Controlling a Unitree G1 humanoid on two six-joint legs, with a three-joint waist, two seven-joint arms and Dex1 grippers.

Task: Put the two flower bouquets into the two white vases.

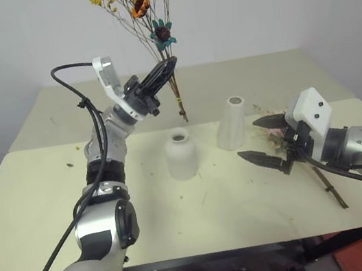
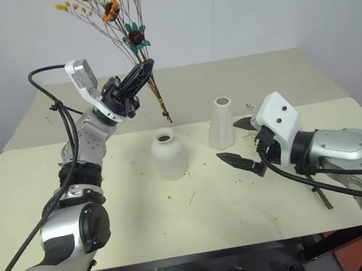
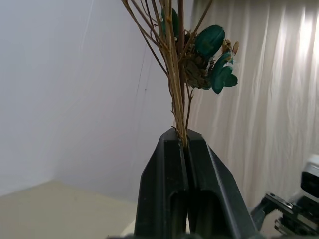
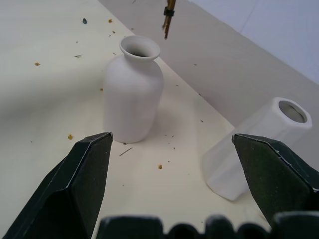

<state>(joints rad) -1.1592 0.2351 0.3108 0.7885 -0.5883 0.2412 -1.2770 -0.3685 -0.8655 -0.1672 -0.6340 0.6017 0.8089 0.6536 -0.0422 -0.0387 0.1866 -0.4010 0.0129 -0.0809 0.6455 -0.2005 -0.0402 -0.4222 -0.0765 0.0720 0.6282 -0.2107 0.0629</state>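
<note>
Nearest the camera, the right gripper (image 1: pixel 264 141) is held wide open and empty beside the taller slim white vase (image 1: pixel 231 123). Clamped shut in the left gripper (image 1: pixel 160 73), the yellow-orange spray with an orange bloom (image 1: pixel 140 4) is carried upright above the cream table (image 1: pixel 52 199). Its stem ends must next be lowered into the short round white vase (image 1: pixel 181 153).

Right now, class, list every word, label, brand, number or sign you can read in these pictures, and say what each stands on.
None: no readable text anywhere.
The short round vase and the taller slim vase are plain white, with no label.
The yellow-orange bouquet carries no tag.
The left gripper and the right gripper show no brand or number.
</note>
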